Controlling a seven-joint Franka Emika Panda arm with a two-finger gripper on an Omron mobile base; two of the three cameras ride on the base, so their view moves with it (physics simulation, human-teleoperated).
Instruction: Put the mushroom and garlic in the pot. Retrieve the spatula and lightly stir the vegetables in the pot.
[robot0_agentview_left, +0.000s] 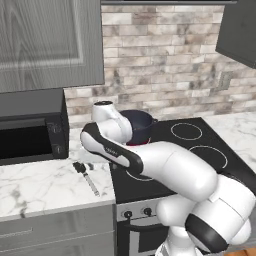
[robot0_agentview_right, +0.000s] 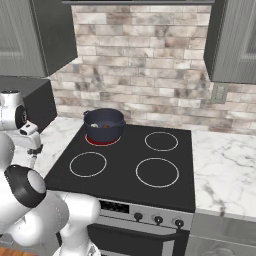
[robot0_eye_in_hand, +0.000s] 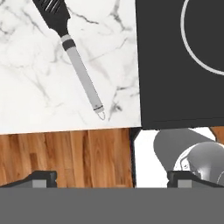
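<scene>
The spatula (robot0_eye_in_hand: 81, 72) lies flat on the white marble counter left of the stove, its black slotted head toward the wall and its silver handle toward the counter's front edge; it also shows as the spatula (robot0_agentview_left: 87, 178). My gripper (robot0_eye_in_hand: 113, 177) hangs above the handle end and the counter edge, open, its tips wide apart with nothing between them. From the right, my gripper (robot0_agentview_right: 33, 156) points down over the counter. The navy pot (robot0_agentview_right: 104, 125) stands on the back left burner, also the pot (robot0_agentview_left: 142, 125). Small brown and pale bits (robot0_agentview_right: 102, 125) lie inside it, too small to tell apart.
A black microwave (robot0_agentview_left: 30, 130) stands on the counter to the left. The black stove top (robot0_agentview_right: 130, 160) holds only the pot. Beyond the counter's front edge lies wooden floor (robot0_eye_in_hand: 65, 153). More marble counter (robot0_agentview_right: 225, 170) runs right of the stove.
</scene>
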